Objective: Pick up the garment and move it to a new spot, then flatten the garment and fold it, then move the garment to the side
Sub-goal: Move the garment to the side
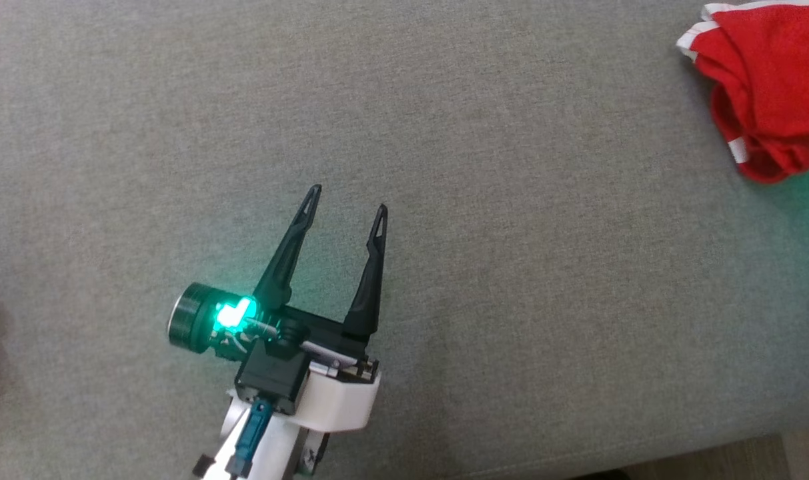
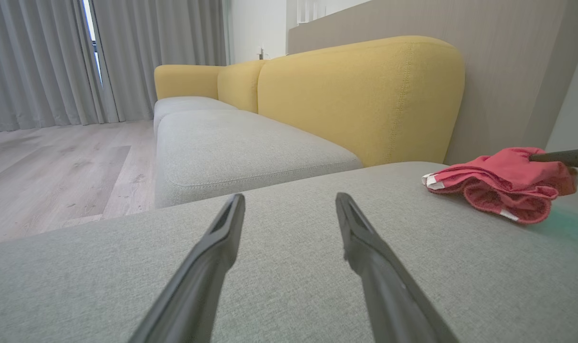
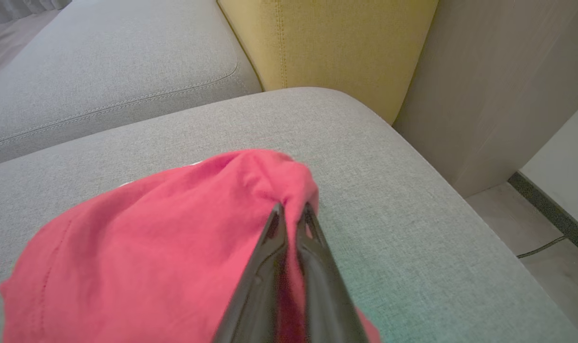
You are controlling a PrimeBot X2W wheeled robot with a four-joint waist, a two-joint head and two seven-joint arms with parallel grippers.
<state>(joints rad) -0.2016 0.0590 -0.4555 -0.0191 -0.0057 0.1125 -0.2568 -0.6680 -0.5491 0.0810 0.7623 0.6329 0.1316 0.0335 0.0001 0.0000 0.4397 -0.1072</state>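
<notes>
Toward the near edge of the grey woven-fabric seat cushion (image 1: 511, 280), the left gripper (image 1: 349, 200) is hanging just above the fabric, its two long dark fingers spread wide and gripping nothing. Further on, by the cushion's far right corner, the crumpled red garment with white trim (image 1: 771, 87) is lying bunched. The right gripper (image 3: 292, 208) is pinching a raised fold of it, fingers nearly together. Beyond, the mustard-yellow upholstered backrest (image 2: 360, 95) is rising behind the cushion.
</notes>
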